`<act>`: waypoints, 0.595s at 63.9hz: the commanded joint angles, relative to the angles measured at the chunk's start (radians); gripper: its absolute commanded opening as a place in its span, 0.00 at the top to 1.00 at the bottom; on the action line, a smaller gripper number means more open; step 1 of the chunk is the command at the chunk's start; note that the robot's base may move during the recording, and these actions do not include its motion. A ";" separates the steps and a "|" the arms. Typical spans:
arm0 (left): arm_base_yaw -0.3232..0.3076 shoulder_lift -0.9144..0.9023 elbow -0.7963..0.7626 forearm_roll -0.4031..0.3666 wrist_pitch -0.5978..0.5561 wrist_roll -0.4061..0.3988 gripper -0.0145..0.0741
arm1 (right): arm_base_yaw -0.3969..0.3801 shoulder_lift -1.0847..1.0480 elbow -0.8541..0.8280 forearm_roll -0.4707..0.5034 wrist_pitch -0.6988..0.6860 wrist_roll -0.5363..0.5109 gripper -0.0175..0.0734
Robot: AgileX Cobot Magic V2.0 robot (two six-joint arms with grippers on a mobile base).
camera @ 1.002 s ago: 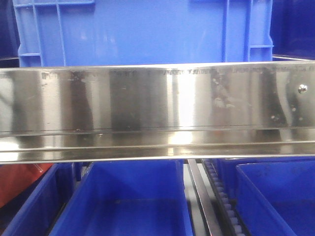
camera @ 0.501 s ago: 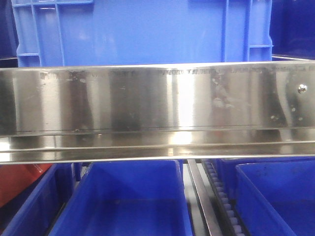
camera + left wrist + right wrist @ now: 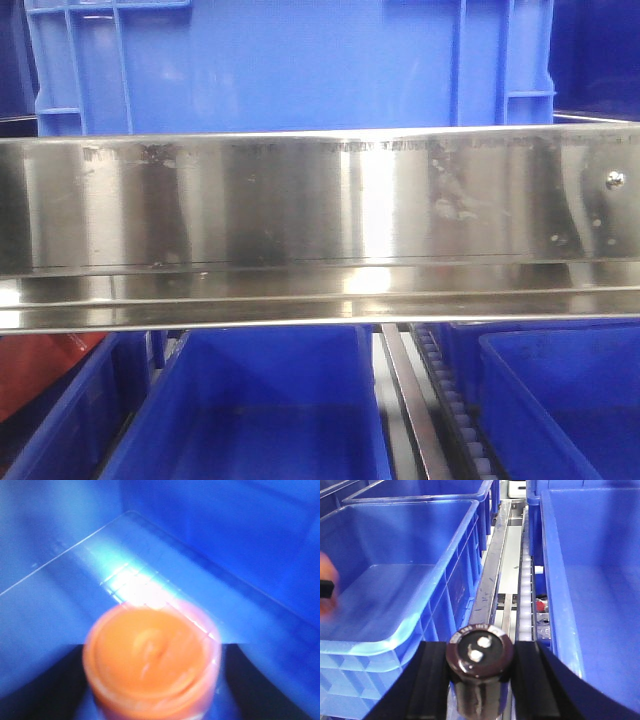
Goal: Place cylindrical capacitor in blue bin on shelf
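**Orange capacitor hanging inside the blue bin**

The capacitor (image 3: 152, 660) is showing its round orange end face to the left wrist camera. It is blurring heavily, with a paler rim along its lower edge, and no print is showing from this angle. It is hanging inside the bin (image 3: 235, 535), over the bright glare on the bin's gridded blue floor and apart from the walls. Whether it is touching the floor cannot be told. The shelf (image 3: 320, 210) is presenting a broad, shiny steel rail running level across the front view, smudged and reflecting light.
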 commanded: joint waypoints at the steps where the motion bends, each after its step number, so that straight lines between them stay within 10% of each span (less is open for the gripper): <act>1: -0.005 -0.020 -0.009 -0.004 -0.009 -0.001 0.19 | 0.002 -0.004 -0.010 0.000 -0.031 -0.001 0.99; 23: -0.005 -0.174 -0.010 0.003 -0.007 -0.001 0.30 | 0.002 -0.008 -0.010 0.000 -0.031 -0.001 0.99; 38: -0.003 -0.324 -0.010 0.017 0.041 -0.001 0.87 | 0.002 -0.045 -0.010 0.000 -0.031 -0.001 0.99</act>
